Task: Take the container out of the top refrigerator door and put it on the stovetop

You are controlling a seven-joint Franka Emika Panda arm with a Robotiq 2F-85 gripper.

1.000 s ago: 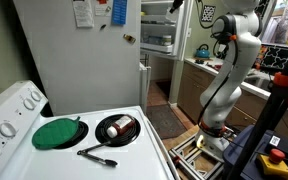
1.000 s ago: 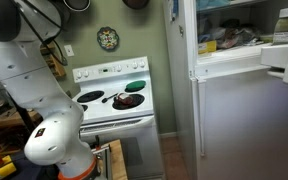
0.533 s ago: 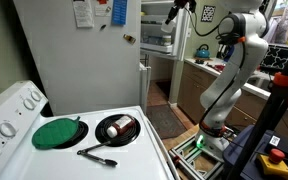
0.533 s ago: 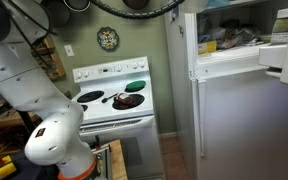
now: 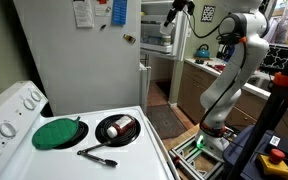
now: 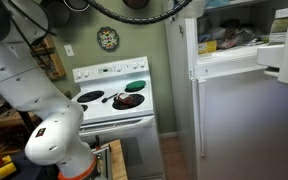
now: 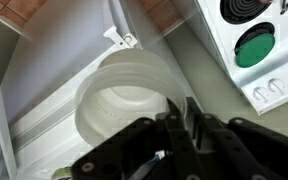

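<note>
container [image 7: 134, 95] whitish, maybe translucent | stovetop [image 5: 144, 158] white | disc [image 5: 56, 133] green | burner [image 5: 105, 132] black

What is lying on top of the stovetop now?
On the stovetop lie a green disc, a shiny item on a black burner, and a dark utensil near the burner. The disc hides most of what is under it.

I count one container [image 7: 124, 95], a translucent whitish tub. One green disc [image 5: 57, 133]. One black burner with one shiny item on it. One black-handled utensil [image 5: 96, 155]. Two bare coil burners [image 6: 91, 97] that I can make out. One round wall plate [image 6: 107, 39]. One fridge [image 5: 74, 60]. One robot arm [image 5: 234, 60].
</note>
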